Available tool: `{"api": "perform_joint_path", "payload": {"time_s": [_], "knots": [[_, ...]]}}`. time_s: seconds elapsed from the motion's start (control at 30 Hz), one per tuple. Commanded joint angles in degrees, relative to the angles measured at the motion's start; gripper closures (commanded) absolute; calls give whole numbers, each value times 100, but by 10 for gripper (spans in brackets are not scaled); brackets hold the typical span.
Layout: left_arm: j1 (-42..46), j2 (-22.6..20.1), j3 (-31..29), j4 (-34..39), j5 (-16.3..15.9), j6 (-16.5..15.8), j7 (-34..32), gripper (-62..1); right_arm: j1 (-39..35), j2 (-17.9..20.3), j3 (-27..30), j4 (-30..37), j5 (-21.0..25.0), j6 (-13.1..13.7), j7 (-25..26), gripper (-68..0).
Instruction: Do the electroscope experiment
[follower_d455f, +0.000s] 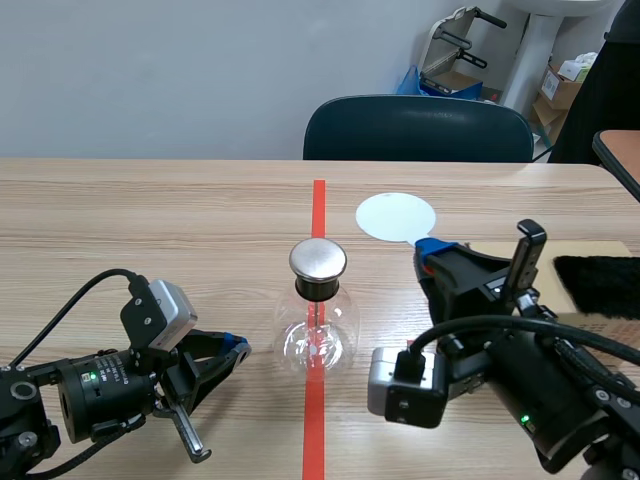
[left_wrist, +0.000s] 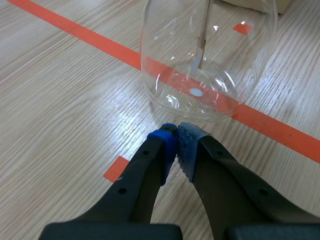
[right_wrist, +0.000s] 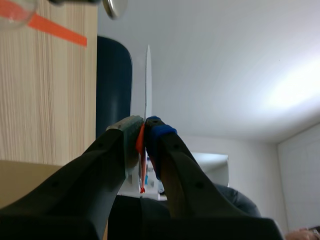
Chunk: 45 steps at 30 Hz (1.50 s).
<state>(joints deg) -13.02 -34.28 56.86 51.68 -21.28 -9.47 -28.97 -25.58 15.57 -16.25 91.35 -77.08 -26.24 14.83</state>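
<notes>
The electroscope, a clear glass flask (follower_d455f: 317, 337) with a round metal cap (follower_d455f: 318, 260), stands on the red tape line at mid table. My left gripper (follower_d455f: 238, 348) lies low to its left, shut on nothing, its tips (left_wrist: 176, 137) just short of the flask's wall (left_wrist: 210, 60). A thin rod with a foil leaf (left_wrist: 201, 50) hangs inside the flask. My right gripper (follower_d455f: 432, 247) is shut on the stem of a white round disc (follower_d455f: 396, 217), held up right of the cap. In the right wrist view the disc (right_wrist: 148, 85) shows edge-on between the pads.
A black furry cloth (follower_d455f: 600, 285) lies on a beige board (follower_d455f: 600, 250) at the right edge. A dark chair (follower_d455f: 418, 128) stands behind the far table edge. Boxes and a cart sit in the back right corner.
</notes>
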Motion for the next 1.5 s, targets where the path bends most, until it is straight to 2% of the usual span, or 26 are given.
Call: {"api": "perform_joint_path", "payload": {"time_s": [0.0, 0.37, 0.43, 0.6, 0.77, 0.9, 1.03, 1.3, 1.47], "knots": [[-15, 33, -31, 76, -39, -13, -98, -27, 66, 11, 24, 48, 39, -66, -184, -10], [-15, 221, -31, 76, -35, -13, 122, -27, 63, 11, 24, 48, 42, -66, -1556, -10], [-15, 219, -31, 76, -35, -4, 278, -27, 63, 11, 24, 48, 42, -66, -1738, -10], [-15, 201, -31, 76, -37, 249, 350, -27, 63, 11, 24, 48, 42, -66, -2103, -10], [-17, 201, -48, 76, -42, 249, 280, -27, 63, 13, 24, 48, 42, -66, -2312, -11], [-17, 166, -138, 76, -37, 249, 90, -27, 66, 13, 24, 48, 17, -66, -2291, -10], [-17, 35, -223, 79, -42, 243, -212, -27, 66, 15, 22, 48, -94, -66, -2031, -10], [-15, -22, -234, 83, -59, 223, -315, -27, 66, 13, 22, 48, -94, -68, -1058, -10], [-15, -20, -234, 83, -59, 223, -315, -27, 66, 13, 22, 48, -94, -68, -260, -10]]}}
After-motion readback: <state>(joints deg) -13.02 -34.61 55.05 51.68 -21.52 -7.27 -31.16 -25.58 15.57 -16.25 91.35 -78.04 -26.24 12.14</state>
